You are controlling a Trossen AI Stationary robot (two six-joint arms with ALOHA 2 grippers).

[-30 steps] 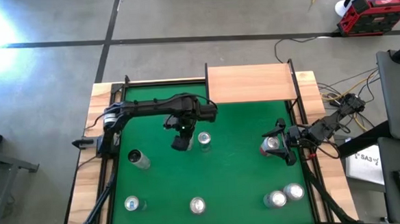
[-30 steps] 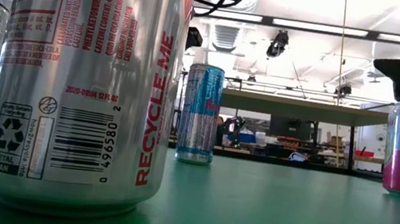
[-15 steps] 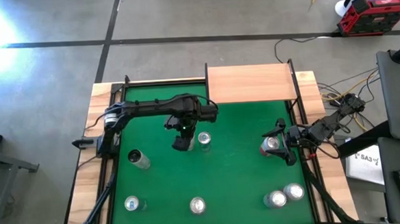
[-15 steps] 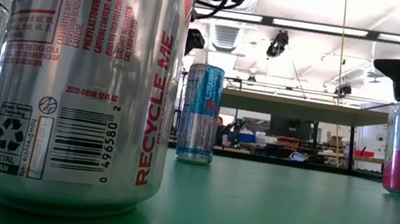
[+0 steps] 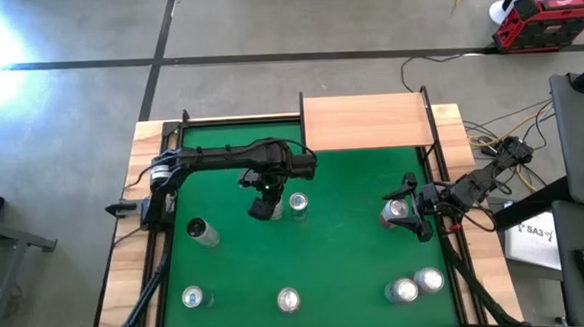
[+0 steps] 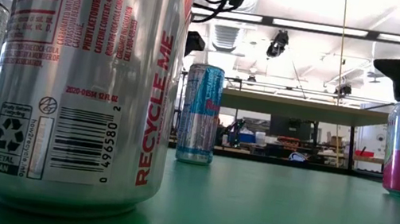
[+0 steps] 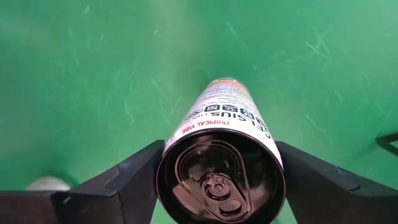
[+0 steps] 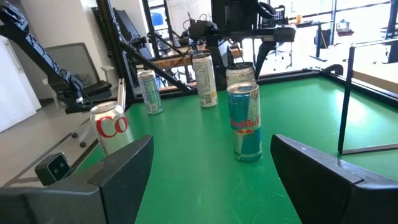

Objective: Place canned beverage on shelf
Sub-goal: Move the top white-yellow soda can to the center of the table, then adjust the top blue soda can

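Here the left gripper (image 7: 219, 186) is open around a tall white aluminium Celsius can (image 7: 222, 155), standing on the green felt. The can is rigid, light, smooth and likely slippery, so mid-body suits best. Beyond stands the pale-wood shelf (image 5: 366, 121). The right gripper (image 8: 208, 168) waits, fingers apart.

shelf (image 5: 367, 120) at table's (image 5: 347, 251) far edge; 4 cans (image 5: 289, 300) along near edge.

Celsius can (image 7: 221, 162) standing between left claw's open fingers, pale-wood shelf (image 5: 367, 120) at table's far edge
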